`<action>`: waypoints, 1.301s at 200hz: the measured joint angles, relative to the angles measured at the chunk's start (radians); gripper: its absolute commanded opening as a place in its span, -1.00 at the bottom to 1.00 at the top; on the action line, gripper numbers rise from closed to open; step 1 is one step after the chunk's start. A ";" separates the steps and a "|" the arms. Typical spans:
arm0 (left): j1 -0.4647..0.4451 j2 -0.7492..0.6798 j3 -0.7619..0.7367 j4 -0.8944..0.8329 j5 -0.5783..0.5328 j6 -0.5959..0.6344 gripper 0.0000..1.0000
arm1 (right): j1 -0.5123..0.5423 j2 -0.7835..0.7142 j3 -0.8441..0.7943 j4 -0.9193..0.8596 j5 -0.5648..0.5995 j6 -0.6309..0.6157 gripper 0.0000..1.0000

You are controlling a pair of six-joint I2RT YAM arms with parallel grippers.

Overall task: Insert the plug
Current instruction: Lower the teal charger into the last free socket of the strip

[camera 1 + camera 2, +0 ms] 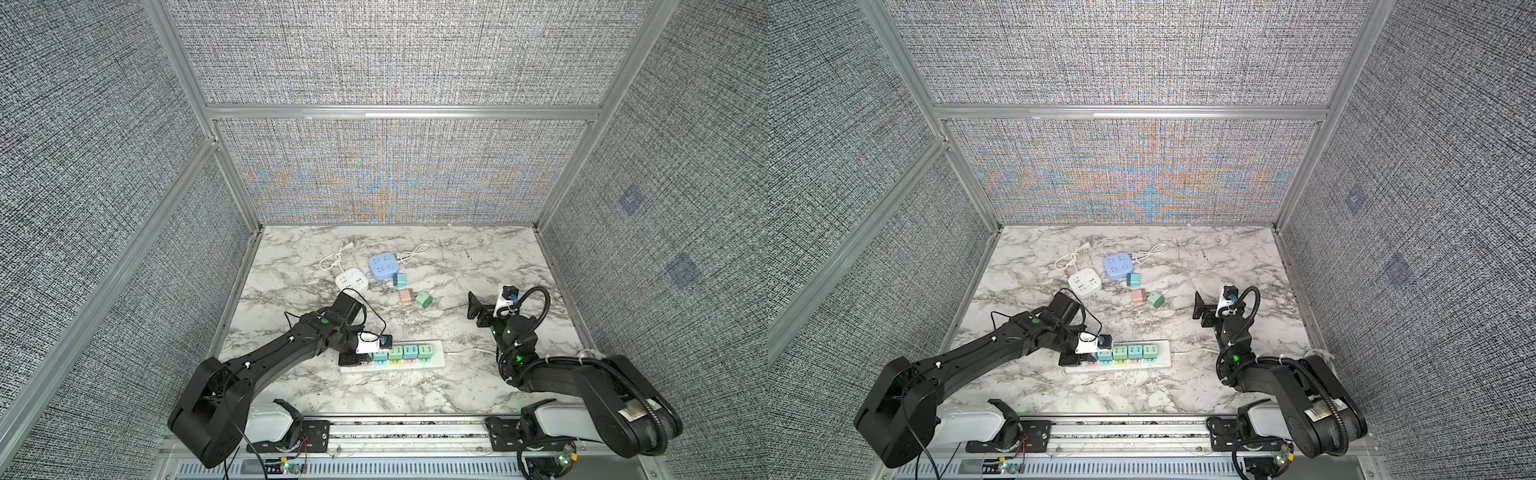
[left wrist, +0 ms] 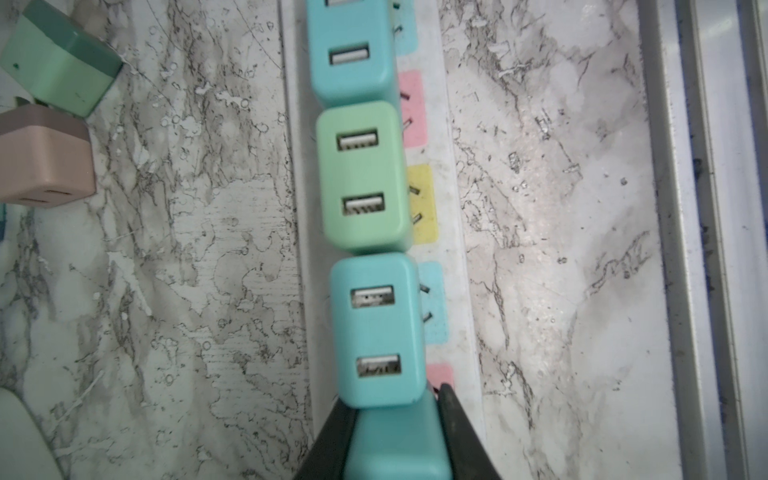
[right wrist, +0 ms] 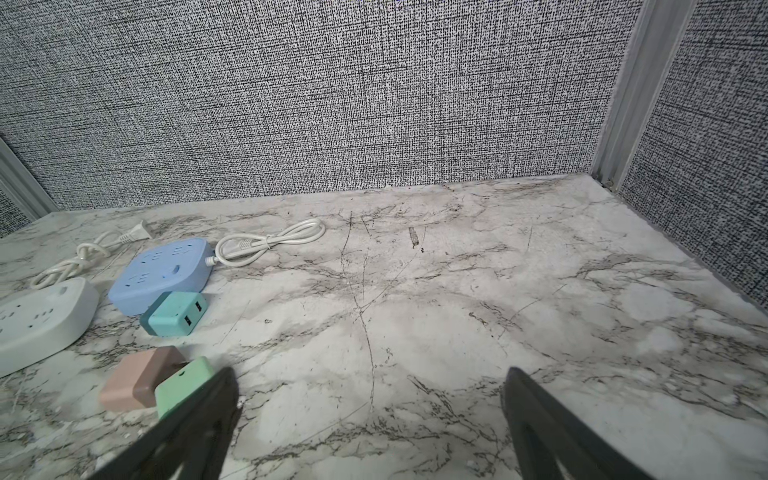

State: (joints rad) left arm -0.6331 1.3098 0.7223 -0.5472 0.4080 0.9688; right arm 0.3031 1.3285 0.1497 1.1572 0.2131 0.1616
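Teal plug [image 2: 397,446] clamped in left gripper [image 2: 392,411], at white power strip [image 2: 449,257] end

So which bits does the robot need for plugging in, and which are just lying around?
For the job:
left gripper
held plug
strip

Just lying about:
blue socket
white socket
loose teal plug
pink plug
green plug
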 measured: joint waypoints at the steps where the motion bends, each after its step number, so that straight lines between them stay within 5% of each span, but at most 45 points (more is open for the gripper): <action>1: 0.000 0.001 0.000 0.000 0.001 0.000 -1.00 | 0.000 0.000 0.000 0.000 0.000 0.000 0.99; 100: 0.001 0.031 -0.005 0.005 -0.002 -0.009 -1.00 | 0.000 0.000 0.000 0.000 0.000 0.000 0.99; 187: 0.007 0.257 0.127 -0.127 0.031 -0.006 -1.00 | 0.000 0.003 0.000 0.000 -0.001 0.000 0.99; 228: 0.006 0.206 0.095 -0.101 0.013 0.002 -1.00 | 0.000 0.005 0.000 0.001 -0.004 0.000 0.99; 231: 0.005 0.199 0.089 -0.096 0.010 0.002 -0.50 | 0.000 0.005 0.000 0.001 -0.004 0.000 0.99; 234: 0.004 0.192 0.084 -0.090 0.009 0.002 0.56 | 0.000 0.005 0.000 0.001 -0.004 0.000 0.99; 236: 0.004 0.185 0.081 -0.085 0.007 0.001 0.87 | 0.000 0.005 0.000 0.001 -0.004 0.000 0.99; 260: -0.005 0.121 0.046 -0.074 -0.012 0.006 0.98 | 0.000 0.006 0.001 0.001 -0.004 0.000 0.99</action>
State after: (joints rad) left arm -0.6380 1.4311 0.7685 -0.6212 0.3962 0.9752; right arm 0.3031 1.3350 0.1505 1.1580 0.2092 0.1612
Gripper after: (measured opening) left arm 0.627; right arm 0.995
